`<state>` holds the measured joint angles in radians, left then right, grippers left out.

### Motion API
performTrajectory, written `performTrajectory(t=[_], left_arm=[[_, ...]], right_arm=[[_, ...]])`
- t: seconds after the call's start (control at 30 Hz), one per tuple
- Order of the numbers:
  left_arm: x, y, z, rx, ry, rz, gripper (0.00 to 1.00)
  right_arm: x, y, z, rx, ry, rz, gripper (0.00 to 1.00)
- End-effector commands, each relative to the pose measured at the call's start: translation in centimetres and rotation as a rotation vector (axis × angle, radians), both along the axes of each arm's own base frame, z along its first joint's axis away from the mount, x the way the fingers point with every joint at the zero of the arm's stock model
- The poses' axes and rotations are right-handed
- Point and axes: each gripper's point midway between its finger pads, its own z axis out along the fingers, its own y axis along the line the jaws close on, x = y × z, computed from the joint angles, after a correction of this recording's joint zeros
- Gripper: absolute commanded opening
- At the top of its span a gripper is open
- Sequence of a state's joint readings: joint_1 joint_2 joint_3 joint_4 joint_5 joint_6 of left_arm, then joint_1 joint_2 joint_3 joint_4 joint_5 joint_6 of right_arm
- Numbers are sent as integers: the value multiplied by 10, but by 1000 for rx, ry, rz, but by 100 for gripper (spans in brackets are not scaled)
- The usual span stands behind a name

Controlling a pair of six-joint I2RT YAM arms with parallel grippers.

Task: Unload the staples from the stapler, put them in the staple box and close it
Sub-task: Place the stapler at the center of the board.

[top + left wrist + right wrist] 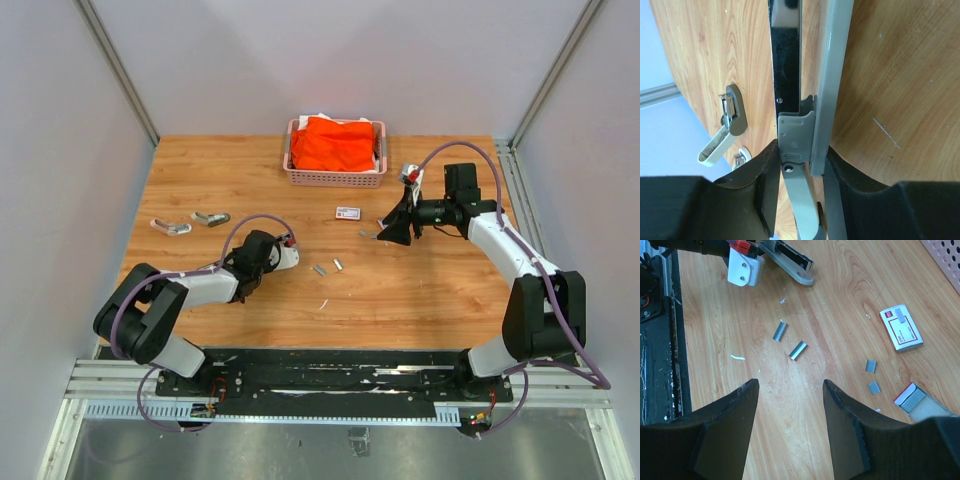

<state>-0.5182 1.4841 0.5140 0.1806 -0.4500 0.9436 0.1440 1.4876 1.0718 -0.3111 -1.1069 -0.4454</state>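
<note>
- Left pincer gripped the opened stapler; tilting it downward should let leftovers join the staples on the tabletop.
- Right pincer gaped wide, empty.

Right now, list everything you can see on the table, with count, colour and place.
grey metal stapler: one, grey and black, opened, near left.
small loose staplers: two, grey, far left.
silvery metal staple strips: four, silver, centre.
white cardboard box with red label: one, white, centre.
red-edged box: one, partly cut off, by right gripper.
pink plastic basket: one, far centre, holding orange cloth.
left gripper: one, black, shut on the stapler.
right gripper: one, black, open, empty.
</note>
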Motion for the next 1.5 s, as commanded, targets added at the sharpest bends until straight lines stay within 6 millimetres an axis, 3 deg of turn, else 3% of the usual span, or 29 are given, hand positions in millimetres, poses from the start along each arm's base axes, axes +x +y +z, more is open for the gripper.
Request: performTrajectory(t=[0.0,0.33,0.63,0.73,0.9,1.07,1.23,1.47], left_arm=[[7,1,11,-46,-58,50,30],[27,29,20,162,-268,116,27],[13,46,15,322,-404,49,28],[10,47,9,331,-422,35,37],[6,45,2,305,-422,17,40],[4,42,-1,241,-388,13,59],[5,37,0,186,-354,13,68],[-4,28,-5,115,-261,-25,89]], right_arm=[[1,-6,5,2,-23,-18,56],[2,-6,6,-1,-30,-22,56],[2,-6,5,2,-26,-23,56],[2,-6,6,2,-30,-26,56],[2,-6,6,0,-32,-29,56],[2,-6,5,1,-24,-28,56],[2,-6,5,3,-23,-26,56],[1,-6,6,6,-28,-22,56]])
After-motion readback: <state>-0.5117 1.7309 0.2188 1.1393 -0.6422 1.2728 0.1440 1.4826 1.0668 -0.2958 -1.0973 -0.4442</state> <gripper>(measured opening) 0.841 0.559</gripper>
